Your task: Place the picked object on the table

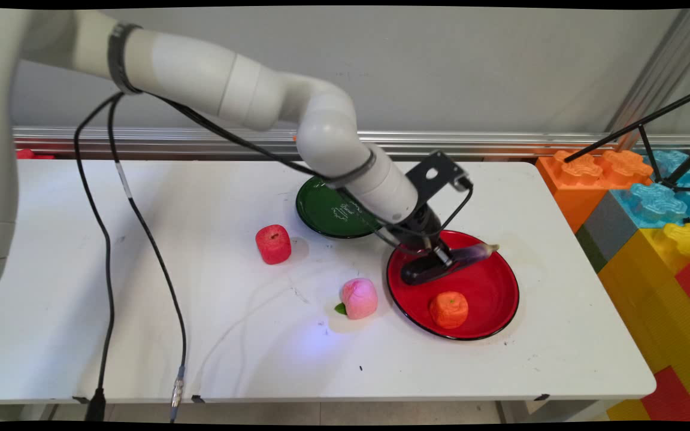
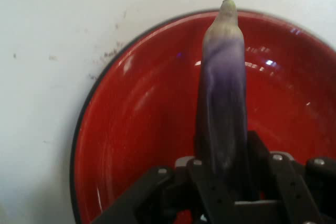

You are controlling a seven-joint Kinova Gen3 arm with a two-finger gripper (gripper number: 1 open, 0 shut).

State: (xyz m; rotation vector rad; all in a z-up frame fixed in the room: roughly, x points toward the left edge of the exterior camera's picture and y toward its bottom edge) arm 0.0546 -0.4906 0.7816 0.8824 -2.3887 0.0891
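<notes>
1. One gripper is closed on a purple eggplant, low over the red plate.
2. An orange lies on this plate.
3. Beside the red plate, a green plate carries white writing, which I cannot read.

Main view: fixed above the near side of the desk, looking down and across toward the back wall, taking in the whole top. Hand view: mounted on the hand, looking along the claw, close over the red plate. Shared by both: red plate and eggplant.
</notes>
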